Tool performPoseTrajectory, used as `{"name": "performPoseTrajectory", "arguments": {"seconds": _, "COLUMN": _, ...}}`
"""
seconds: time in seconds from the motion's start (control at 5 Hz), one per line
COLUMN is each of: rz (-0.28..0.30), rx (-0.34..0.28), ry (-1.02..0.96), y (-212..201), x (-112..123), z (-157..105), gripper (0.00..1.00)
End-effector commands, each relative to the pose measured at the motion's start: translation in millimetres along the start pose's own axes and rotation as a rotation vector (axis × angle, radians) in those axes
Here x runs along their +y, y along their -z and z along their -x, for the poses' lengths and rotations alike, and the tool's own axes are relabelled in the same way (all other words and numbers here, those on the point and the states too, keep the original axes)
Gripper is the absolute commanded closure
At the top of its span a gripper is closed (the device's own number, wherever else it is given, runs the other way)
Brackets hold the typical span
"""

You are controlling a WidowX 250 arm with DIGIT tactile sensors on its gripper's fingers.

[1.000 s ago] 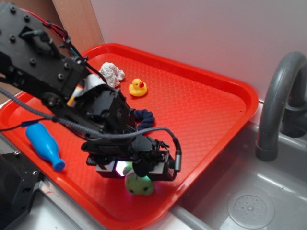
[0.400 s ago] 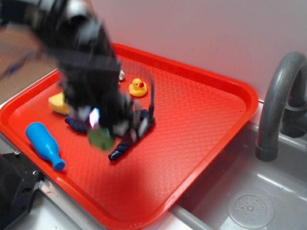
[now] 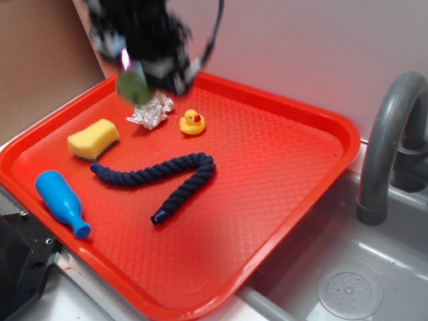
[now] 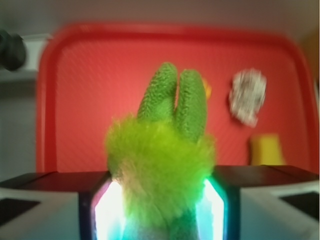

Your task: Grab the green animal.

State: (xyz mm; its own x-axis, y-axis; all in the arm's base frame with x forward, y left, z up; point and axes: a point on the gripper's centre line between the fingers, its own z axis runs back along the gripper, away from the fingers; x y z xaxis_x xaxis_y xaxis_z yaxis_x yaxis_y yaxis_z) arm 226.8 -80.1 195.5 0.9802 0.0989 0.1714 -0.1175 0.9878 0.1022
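jaws grip the green animal (image 4: 162,165) above red tray (image 3: 294,160) beside sink (image 3: 374,281).

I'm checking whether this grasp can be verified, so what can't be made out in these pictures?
- Exterior view: the gripper is motion-blurred and cut off by the top edge; finger positions are unreadable.
- Exterior view: the green animal is only a dull green smear.
- Wrist view: the green animal fills the centre, hiding most of the rubber duck; its face isn't visible.
- Wrist view: the foil ball and sponge are blurred.
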Motion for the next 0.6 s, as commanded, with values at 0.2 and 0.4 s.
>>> {"name": "performPoseTrajectory", "arguments": {"seconds": 0.2, "rz": 0.084, "rx": -0.054, "ry": -0.007, "y": -54, "x": 43, "z": -18, "gripper": 1.0}}
{"name": "performPoseTrajectory", "arguments": {"seconds": 0.4, "rz": 0.105, "rx": -0.11, "ry": -0.006, "y": -56, "x": 53, "z": -14, "gripper": 1.0}}
